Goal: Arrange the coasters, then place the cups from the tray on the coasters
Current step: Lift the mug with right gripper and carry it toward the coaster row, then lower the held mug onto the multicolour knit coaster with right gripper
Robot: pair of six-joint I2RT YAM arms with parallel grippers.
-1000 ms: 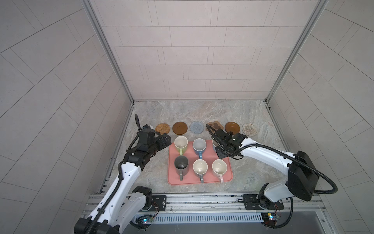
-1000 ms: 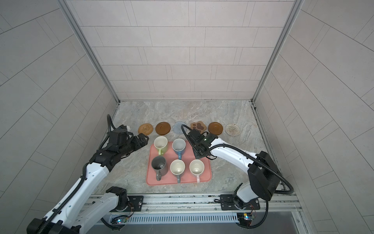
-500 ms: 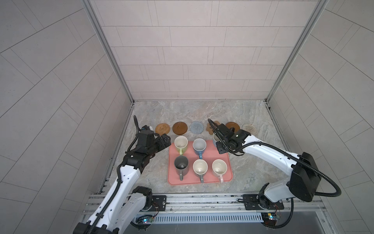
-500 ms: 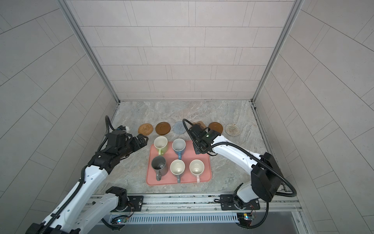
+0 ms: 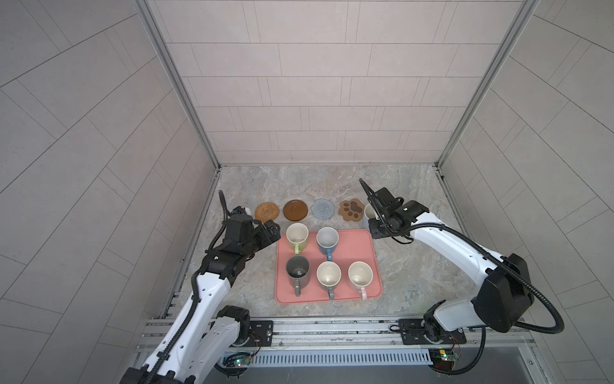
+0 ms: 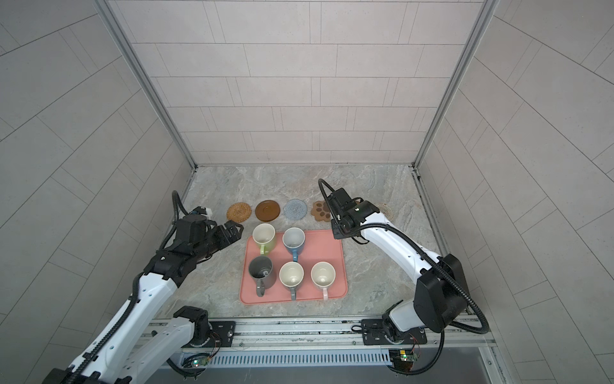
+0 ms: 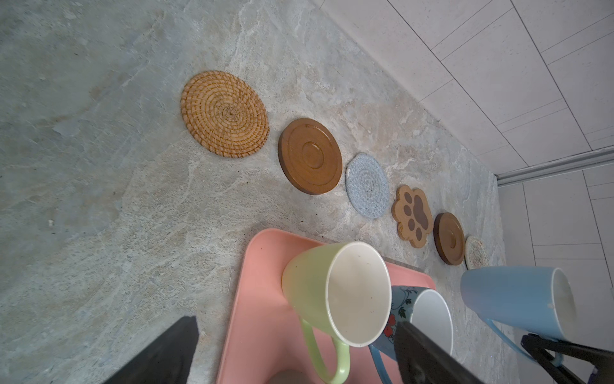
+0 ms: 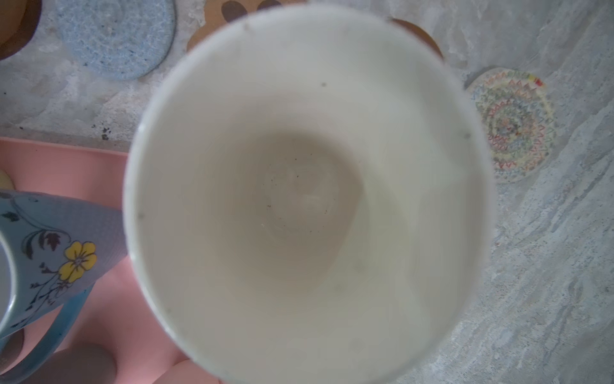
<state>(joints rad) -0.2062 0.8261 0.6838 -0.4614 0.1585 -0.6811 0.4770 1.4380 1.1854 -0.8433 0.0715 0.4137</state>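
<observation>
Right fingers [image 7: 561, 347] hold the blue mug [image 7: 511, 299] by its handle, arm outstretched

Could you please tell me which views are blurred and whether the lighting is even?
Right wrist view: the mug fills the frame, rim blurred; the beige crochet coaster sharper. Left wrist view: the rattan coaster is crisp. Both top views: soft, even light, no glare.

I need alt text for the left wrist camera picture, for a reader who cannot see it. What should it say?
Six coasters lie in a row on a marbled table, beside a pink tray holding a light green mug and a flowered blue mug. Off the tray, the right gripper holds a plain blue mug by its handle.
</observation>
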